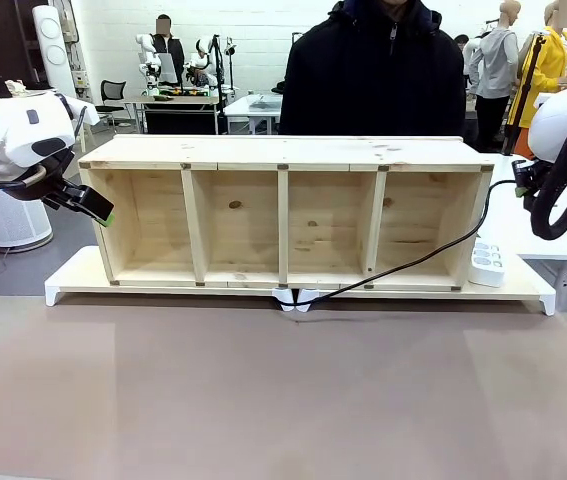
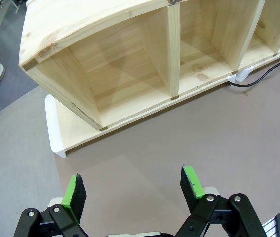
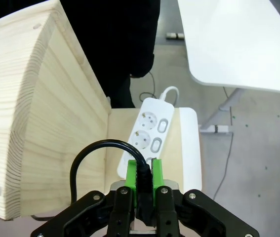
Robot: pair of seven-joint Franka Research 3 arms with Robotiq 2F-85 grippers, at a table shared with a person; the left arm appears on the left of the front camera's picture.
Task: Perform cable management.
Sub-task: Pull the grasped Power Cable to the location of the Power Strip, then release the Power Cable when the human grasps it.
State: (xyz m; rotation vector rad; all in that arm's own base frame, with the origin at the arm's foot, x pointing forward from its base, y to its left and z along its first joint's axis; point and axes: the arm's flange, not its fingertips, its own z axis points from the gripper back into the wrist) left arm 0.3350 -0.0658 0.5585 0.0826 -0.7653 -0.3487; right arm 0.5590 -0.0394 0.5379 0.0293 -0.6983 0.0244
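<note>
Shelf (image 1: 283,210) on board (image 1: 523,285), power strip (image 1: 486,262) right of shelf, cable (image 1: 403,265) crossing front.

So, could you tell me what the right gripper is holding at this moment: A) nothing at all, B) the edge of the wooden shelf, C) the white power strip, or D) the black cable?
D: in the right wrist view the right gripper has its green pads shut on the black cable, above the white power strip.

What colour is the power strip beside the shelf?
White. The power strip shows best in the right wrist view, just beyond the right tool.
</note>
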